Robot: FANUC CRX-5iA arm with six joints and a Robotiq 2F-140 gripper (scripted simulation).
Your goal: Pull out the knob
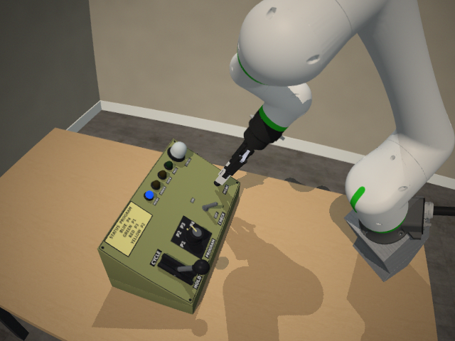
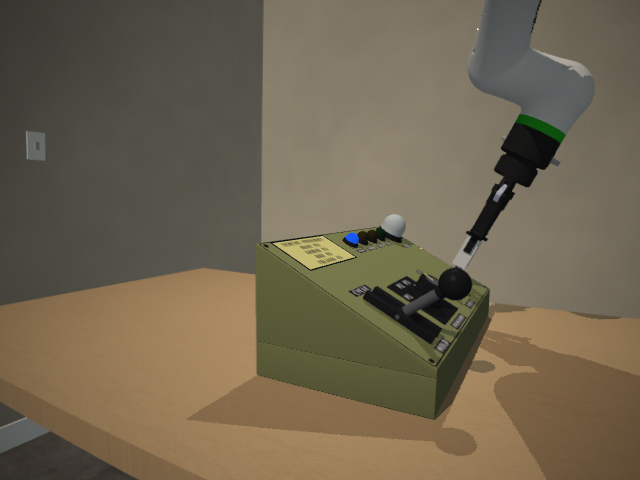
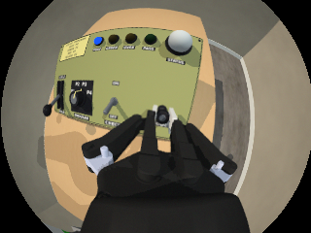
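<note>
White arm [image 1: 397, 110], green rings, black claw [image 1: 221, 178].

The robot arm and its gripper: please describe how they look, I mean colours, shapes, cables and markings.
The arm has thick, rounded white links with bright green rings at the joints and a green stripe on the lowest joint. It stands on a grey block; a black cable leaves beside it. The wrist section is black. The gripper is slim and black with white fingertip pads.

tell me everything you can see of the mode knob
The MODE knob is a small black knob, standing out from the olive console's sloped panel near its upper right corner, above a tiny label. The black end effector is shut on it from above. Finer detail is too small to tell.
</note>
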